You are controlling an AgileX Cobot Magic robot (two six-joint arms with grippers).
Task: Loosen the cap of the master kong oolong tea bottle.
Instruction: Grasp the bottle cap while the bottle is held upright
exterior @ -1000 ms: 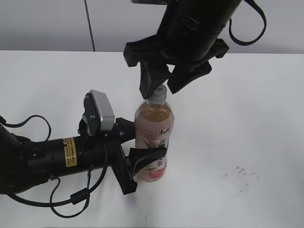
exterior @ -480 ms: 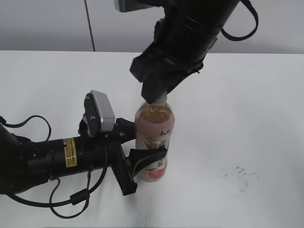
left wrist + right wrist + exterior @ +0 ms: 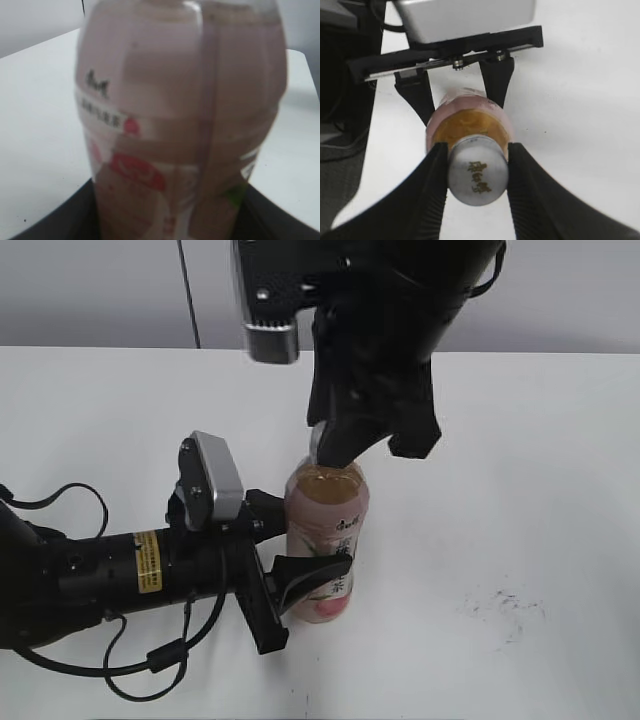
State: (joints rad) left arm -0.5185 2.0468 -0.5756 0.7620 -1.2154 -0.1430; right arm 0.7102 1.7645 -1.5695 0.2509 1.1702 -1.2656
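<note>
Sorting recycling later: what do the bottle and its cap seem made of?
Bottle: likely clear, glossy plastic, since the amber tea shows through; a printed film label wraps it.
Cap: seemingly opaque grey-white plastic, matte, with a dark printed logo on top.

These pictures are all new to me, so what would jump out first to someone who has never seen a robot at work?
Most striking is the tea bottle standing upright mid-table, clamped low on its body by the left gripper, whose arm reaches in along the tabletop. From above, the big black right gripper pinches the grey cap between its two fingers. The table is white, with a faint dark smudge at the right.
</note>
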